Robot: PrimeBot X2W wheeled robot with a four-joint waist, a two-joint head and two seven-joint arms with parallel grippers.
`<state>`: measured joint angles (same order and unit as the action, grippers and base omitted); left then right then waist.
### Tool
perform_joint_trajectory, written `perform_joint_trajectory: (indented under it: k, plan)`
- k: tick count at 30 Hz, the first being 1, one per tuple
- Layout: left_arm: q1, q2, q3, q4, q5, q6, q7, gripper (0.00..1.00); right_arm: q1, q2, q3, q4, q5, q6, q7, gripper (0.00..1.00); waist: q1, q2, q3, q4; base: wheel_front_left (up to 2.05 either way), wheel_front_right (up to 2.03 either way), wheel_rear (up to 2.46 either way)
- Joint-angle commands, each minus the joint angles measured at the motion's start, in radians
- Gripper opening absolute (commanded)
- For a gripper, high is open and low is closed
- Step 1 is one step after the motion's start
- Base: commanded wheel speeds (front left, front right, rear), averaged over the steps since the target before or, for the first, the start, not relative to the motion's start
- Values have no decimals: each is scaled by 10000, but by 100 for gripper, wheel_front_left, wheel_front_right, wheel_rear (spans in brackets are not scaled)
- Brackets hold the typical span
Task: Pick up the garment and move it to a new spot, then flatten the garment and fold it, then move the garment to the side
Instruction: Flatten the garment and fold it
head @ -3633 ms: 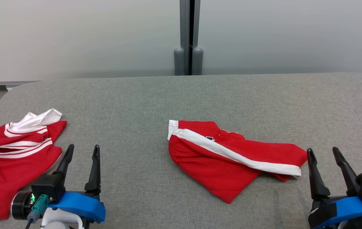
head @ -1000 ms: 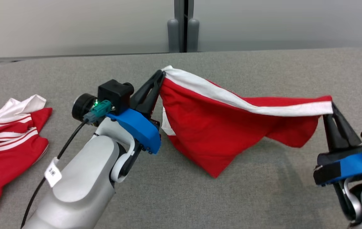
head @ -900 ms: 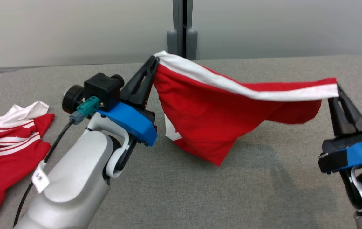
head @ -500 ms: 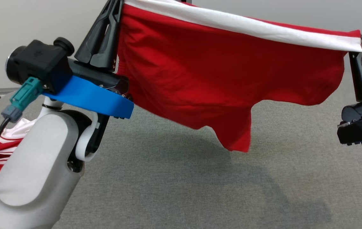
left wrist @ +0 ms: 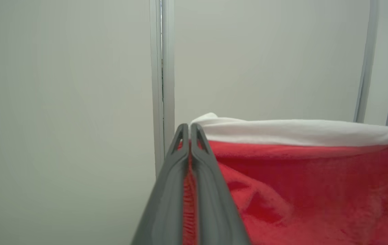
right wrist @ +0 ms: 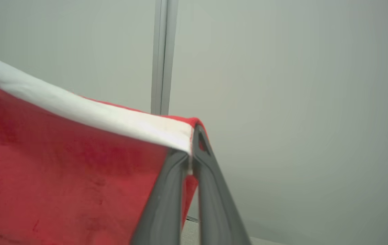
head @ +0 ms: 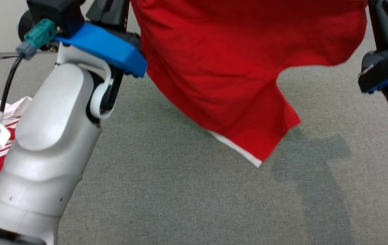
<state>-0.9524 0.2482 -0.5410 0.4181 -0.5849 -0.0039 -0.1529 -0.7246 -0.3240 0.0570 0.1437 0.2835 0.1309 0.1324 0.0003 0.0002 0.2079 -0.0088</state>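
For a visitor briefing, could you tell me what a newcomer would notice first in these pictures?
A red garment hangs spread in mid-air above the grey table, centre of the head view. The left claw and right claw each pinch one top corner.

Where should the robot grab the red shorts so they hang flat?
Probably the two ends of the white band, where the left gripper and right gripper are shut on the red shorts now, fingers coming from below. That edge is long and straight, so the cloth drapes open beneath.
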Motion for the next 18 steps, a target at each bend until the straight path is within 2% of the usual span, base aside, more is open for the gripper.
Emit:
perform_joint_trajectory:
  k: [1,5,10,13,18]
  plan:
    - [-350,-132,55,392,-31,-105,-218,0,-432,-4,16,286,26,-3,-103,0,-3,-2,165,117,0,0,0]
    - [-1660,-625,465,2429,-118,-463,-921,0,-2160,370,139,1884,59,-3,-728,0,-3,-2,356,7,0,0,0]
    - [-2448,-825,1393,4150,-173,-493,-1126,0,-3616,1052,34,4068,89,-12,-1771,0,-3,-2,441,-124,0,0,0]
    - [-1955,-919,1793,4798,43,-571,-1124,0,-3791,1493,235,5361,157,-12,-2377,0,-3,-2,501,-138,0,0,0]
    - [-809,-1240,2129,6036,222,-750,-1130,0,-3094,2076,906,7467,403,-12,-3040,0,-3,-2,734,-130,0,0,0]
